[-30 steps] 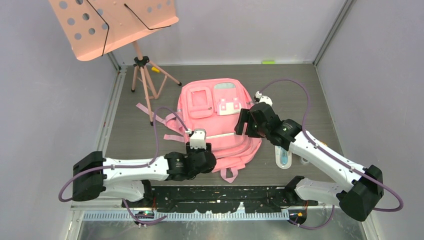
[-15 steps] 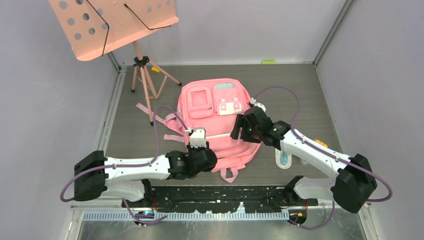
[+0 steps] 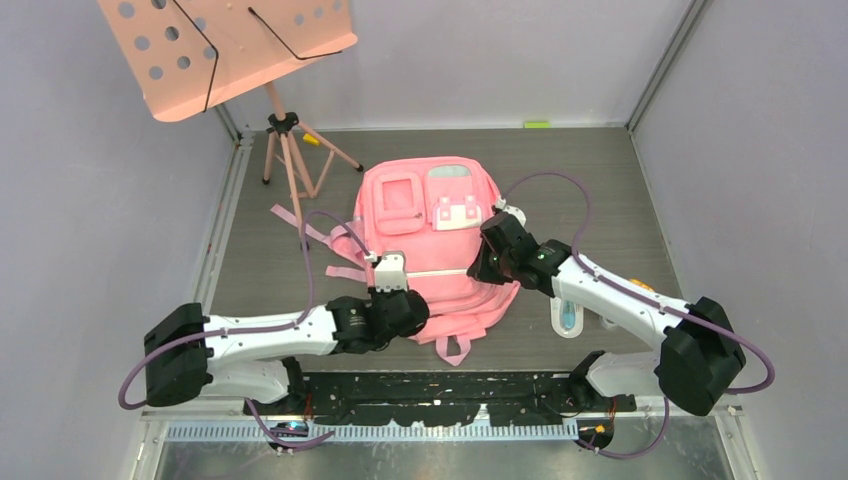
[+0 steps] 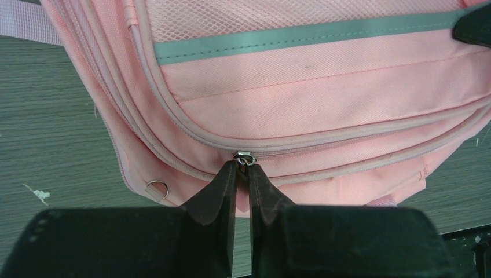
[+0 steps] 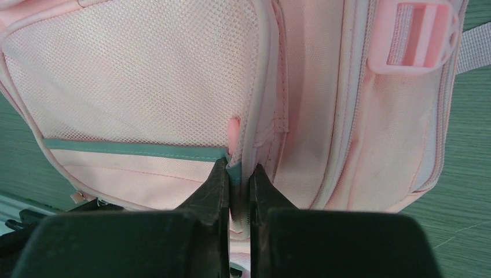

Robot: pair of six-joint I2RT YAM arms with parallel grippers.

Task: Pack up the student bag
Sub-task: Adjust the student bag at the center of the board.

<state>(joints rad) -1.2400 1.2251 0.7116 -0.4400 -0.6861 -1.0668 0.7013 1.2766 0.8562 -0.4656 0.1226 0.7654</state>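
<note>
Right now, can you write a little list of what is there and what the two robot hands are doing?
bag: pink student bag lying flat on the table
left side: left gripper shut on a zip pull at the bag's near edge
right side: right gripper pinching a seam of the bag, at the end of its reflective strip
far left corner: music stand

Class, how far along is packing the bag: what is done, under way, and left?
Done: the backpack lies flat on the table. In hand: left pincer pinches the zip pull, right pincer pinches a pocket seam. Left: the backpack looks zipped shut, so opening and filling remain.
</note>
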